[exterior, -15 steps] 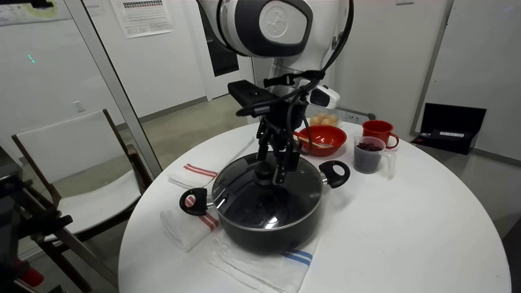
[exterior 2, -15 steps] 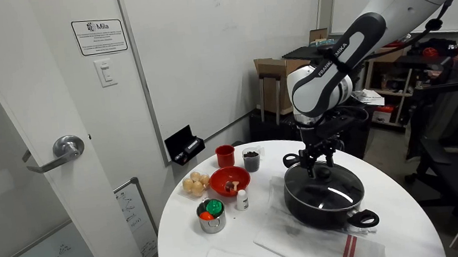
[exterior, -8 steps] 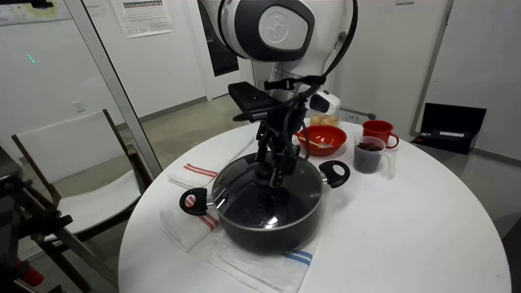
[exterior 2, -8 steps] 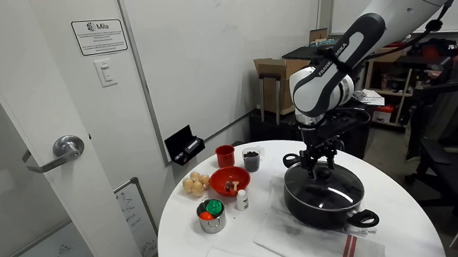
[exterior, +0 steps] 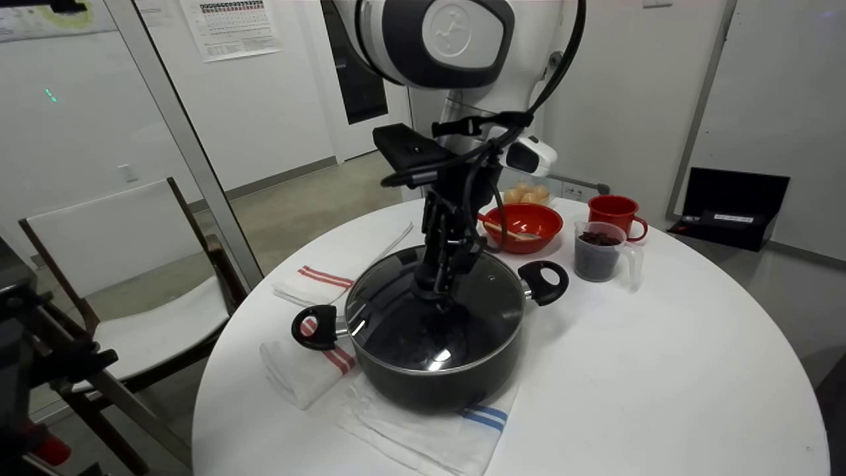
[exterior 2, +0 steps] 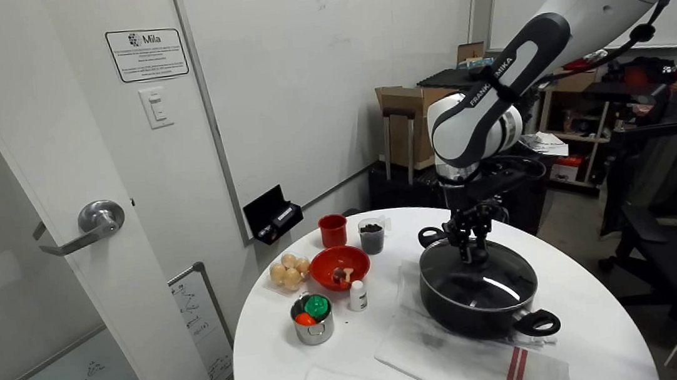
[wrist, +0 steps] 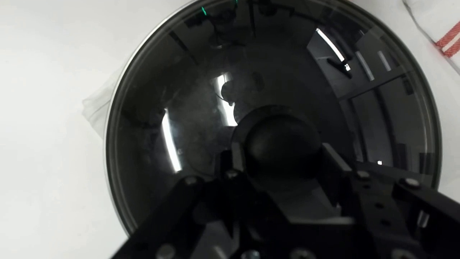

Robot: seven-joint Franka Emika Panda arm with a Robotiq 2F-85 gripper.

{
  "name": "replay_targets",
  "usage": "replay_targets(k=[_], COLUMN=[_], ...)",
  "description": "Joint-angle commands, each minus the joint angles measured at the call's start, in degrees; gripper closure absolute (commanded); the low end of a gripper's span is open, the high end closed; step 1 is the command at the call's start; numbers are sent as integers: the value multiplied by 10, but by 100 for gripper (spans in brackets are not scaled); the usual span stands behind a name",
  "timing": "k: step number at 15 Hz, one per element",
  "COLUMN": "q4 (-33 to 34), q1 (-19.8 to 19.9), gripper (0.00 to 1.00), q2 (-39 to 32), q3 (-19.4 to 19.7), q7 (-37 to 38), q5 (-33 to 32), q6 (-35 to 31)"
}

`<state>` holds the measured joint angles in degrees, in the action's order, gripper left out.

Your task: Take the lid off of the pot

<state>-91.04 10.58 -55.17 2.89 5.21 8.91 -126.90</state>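
Note:
The large black pot [exterior: 436, 393] stands on the table with its clear glass lid [exterior: 390, 330] seated level on the rim, in both exterior views. Its dark side handle [exterior 2: 536, 323] shows plainly. In the wrist view the round black knob [wrist: 282, 142] at the lid's centre lies between my fingers, one pressed on either side. From above, my gripper [exterior: 433, 281] points down and is shut on that knob. The knob is mostly hidden behind the fingers in the exterior views. The lid's metal rim [wrist: 109, 118] is visible around the glass in the wrist view.
Folded white towels [exterior: 429, 436] lie under and beside the pot. Beyond it stand a red bowl [exterior: 529, 228] with utensils, a measuring cup [exterior: 598, 254] and a red mug [exterior: 615, 211]. A small metal pot [exterior 2: 313, 328], a white bottle [exterior 2: 358, 296] and eggs [exterior 2: 289, 272] share the table.
The fingers have come together from wide apart around the knob and now grip it. My arm dipped slightly, then rose a little. The pot and lid have stayed in place.

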Motion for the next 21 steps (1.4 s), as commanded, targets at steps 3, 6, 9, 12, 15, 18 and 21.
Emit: replay_targets(k=[3, 6, 9, 12, 15, 18, 21], q4=[-18, -57, -112, -164, -195, -196, -162], q1=[4, 2, 2, -4, -20, -44, -74], gripper=[74, 74, 74, 74, 74, 74, 74], q2=[13, 47, 93, 146, 194, 230, 242], q3=[-4, 0, 3, 9, 16, 21, 19], q7=[-11, -10, -13, -10, -4, 7, 17], q5=[11, 10, 9, 3, -13, -42, -78], q6=[-8, -18, -37, -41, -38, -22, 11])
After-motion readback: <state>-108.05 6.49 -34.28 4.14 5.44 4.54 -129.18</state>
